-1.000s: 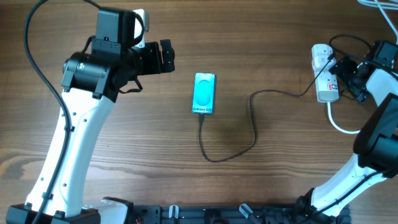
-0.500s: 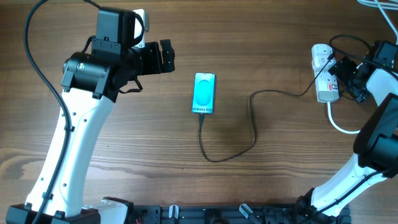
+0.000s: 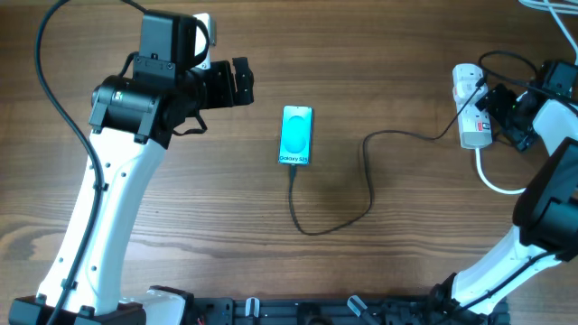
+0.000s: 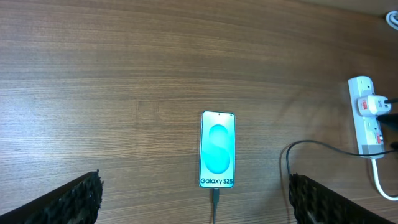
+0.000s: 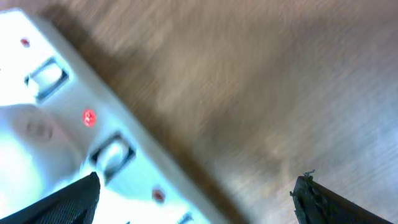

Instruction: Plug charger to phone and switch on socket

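The phone [image 3: 296, 135] lies face up mid-table, its blue-green screen lit; in the left wrist view the phone [image 4: 217, 149] is ahead of my fingers. The thin black charger [image 3: 292, 191] meets the phone's bottom edge, loops right and runs to the white socket [image 3: 471, 108] at the far right. Its tip [image 4: 215, 196] sits at the phone's lower end. My left gripper [image 3: 242, 81] hovers open up and left of the phone. Over the socket [image 5: 93, 137] my right gripper [image 3: 495, 113] stands open, and a small red light [image 5: 89, 117] glows on the strip.
A white cord [image 3: 492, 181] curves down from the socket toward the right arm [image 3: 551, 208]. The left arm [image 3: 117, 181] spans the table's left side. The socket also shows in the left wrist view [image 4: 367, 118]. The right wrist picture is blurred.
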`<action>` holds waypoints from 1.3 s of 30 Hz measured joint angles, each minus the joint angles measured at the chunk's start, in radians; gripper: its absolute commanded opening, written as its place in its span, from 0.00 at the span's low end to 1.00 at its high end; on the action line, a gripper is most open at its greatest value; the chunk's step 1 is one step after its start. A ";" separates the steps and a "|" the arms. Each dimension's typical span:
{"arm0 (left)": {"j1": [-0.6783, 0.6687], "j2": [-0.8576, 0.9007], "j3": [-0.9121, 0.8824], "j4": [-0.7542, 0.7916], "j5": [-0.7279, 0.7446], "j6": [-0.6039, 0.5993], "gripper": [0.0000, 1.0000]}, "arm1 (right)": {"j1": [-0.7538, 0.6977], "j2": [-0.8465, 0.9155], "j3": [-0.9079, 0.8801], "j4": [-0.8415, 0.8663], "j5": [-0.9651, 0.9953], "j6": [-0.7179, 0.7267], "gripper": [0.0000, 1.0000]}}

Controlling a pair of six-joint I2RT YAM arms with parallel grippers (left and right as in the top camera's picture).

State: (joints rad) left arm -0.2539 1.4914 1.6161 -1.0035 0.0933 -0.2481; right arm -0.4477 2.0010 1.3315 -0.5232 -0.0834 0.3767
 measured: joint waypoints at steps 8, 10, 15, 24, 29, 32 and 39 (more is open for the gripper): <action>0.000 0.000 0.000 0.000 0.000 0.000 1.00 | 0.008 -0.272 -0.003 -0.178 -0.005 0.054 1.00; 0.000 0.000 0.000 0.000 0.000 0.000 1.00 | 0.008 -0.335 -0.003 -0.250 -0.006 0.080 1.00; 0.000 0.000 0.000 0.000 0.000 0.000 1.00 | 0.013 -0.443 -0.003 -0.375 -0.006 0.109 1.00; 0.000 0.000 0.000 0.000 0.000 0.000 1.00 | 0.109 -0.808 -0.149 -0.382 -0.006 0.117 1.00; 0.000 0.000 0.000 -0.001 -0.003 0.000 1.00 | 0.175 -1.021 -0.271 -0.389 0.007 0.117 1.00; 0.000 0.000 0.000 -0.001 -0.003 0.000 1.00 | 0.212 -1.177 -0.369 -0.388 0.014 0.118 1.00; 0.000 0.000 0.000 0.000 -0.003 0.000 1.00 | 0.216 -1.332 -0.419 -0.526 0.017 0.121 1.00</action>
State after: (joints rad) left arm -0.2539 1.4910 1.6157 -1.0039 0.0898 -0.2481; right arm -0.2314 0.6685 0.9127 -1.0492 -0.0666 0.4976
